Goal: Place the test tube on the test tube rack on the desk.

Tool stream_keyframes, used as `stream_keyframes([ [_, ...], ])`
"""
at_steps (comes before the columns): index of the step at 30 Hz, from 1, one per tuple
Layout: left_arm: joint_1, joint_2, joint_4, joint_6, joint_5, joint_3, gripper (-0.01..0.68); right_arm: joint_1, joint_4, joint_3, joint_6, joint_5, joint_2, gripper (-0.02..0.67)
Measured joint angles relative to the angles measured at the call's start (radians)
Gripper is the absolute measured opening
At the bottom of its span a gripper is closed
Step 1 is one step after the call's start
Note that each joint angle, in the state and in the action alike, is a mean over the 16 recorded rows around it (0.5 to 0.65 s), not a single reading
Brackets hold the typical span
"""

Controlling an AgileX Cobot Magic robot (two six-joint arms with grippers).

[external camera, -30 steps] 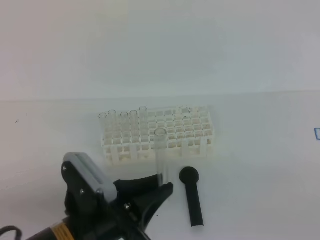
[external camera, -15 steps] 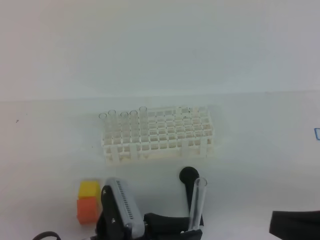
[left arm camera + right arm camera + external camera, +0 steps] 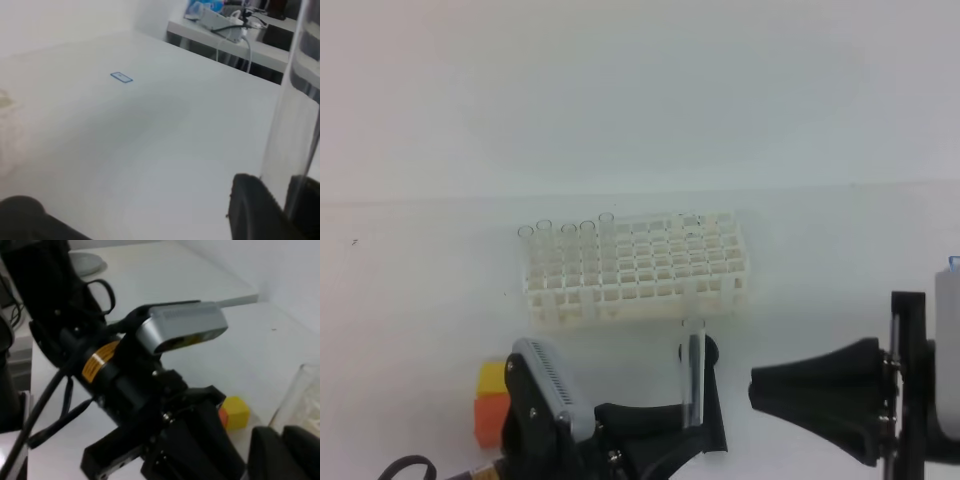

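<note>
The white test tube rack (image 3: pixel 635 268) stands in the middle of the desk (image 3: pixel 430 290), with several clear tubes upright in its left rows. My left gripper (image 3: pixel 688 425) at the bottom edge is shut on the foot of a test tube (image 3: pixel 693 372), which stands upright in front of the rack. In the left wrist view the test tube (image 3: pixel 292 120) rises beside a black finger (image 3: pixel 252 210). My right gripper (image 3: pixel 758 388) points left from the right side, a short gap from the tube. Its fingertips (image 3: pixel 270 452) lie close together with nothing between them.
A black round-headed tool (image 3: pixel 708 412) lies on the desk right behind the held tube. A yellow block and an orange block (image 3: pixel 492 402) sit at the lower left, the yellow block (image 3: pixel 235 412) also showing in the right wrist view. A small blue mark (image 3: pixel 121 77) is on the desk.
The right gripper has come in from the right edge towards the tube. The left gripper has shifted a little left and the tube now stands more upright.
</note>
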Motion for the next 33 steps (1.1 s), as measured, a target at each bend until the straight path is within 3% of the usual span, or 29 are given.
stream_keyframes([
  [11,0.0,0.0,-0.047,0.018,-0.007,-0.001,0.106,0.008,0.031,-0.161,0.056,0.045,0.189,0.477],
  [16,0.0,-0.001,-0.074,0.021,-0.007,-0.001,0.106,0.008,0.032,-0.207,0.076,0.078,0.262,0.555],
  [24,0.0,-0.002,-0.097,0.01,-0.007,-0.013,0.106,0.008,0.032,-0.251,0.072,0.117,0.364,0.544],
  [33,-0.001,-0.004,-0.097,-0.083,-0.018,-0.028,0.106,0.009,0.029,-0.299,0.046,0.13,0.43,0.315],
])
